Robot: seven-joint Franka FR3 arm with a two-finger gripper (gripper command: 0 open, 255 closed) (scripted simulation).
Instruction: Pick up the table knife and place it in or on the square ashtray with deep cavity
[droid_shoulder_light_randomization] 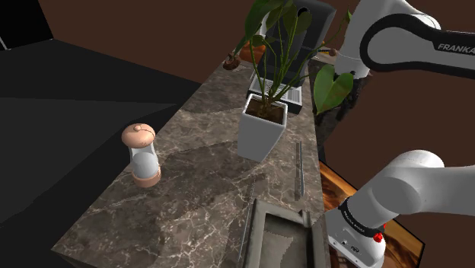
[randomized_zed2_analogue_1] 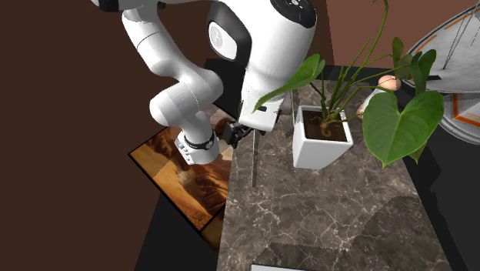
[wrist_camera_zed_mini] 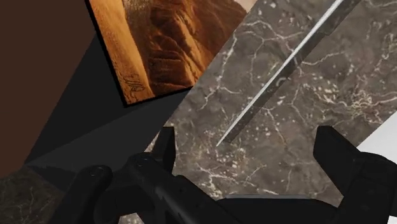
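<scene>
The table knife (droid_shoulder_light_randomization: 299, 169) lies flat on the veined brown-grey marble counter (droid_shoulder_light_randomization: 190, 198), just beside the white planter (droid_shoulder_light_randomization: 263, 129) on the side toward the arm. The gripper (wrist_camera_zed_mini: 248, 143) hangs above the blade's pointed end with its fingers (wrist_camera_zed_mini: 164, 145) spread wide, holding nothing and touching nothing. The square ashtray (droid_shoulder_light_randomization: 278, 237), grey with a deep hollow, sits on the same counter, apart from the planter past the knife's other end. On the planter's opposite side stands a pink-capped shaker (droid_shoulder_light_randomization: 141, 156). Beyond the planter is a dark coffee machine with a drip tray. An orange-brown patterned panel (randomized_zed2_analogue_1: 185, 181) lies below the counter edge on the arm's side of the planter, and dark brown walls (droid_shoulder_light_randomization: 152, 30) close in the room.
</scene>
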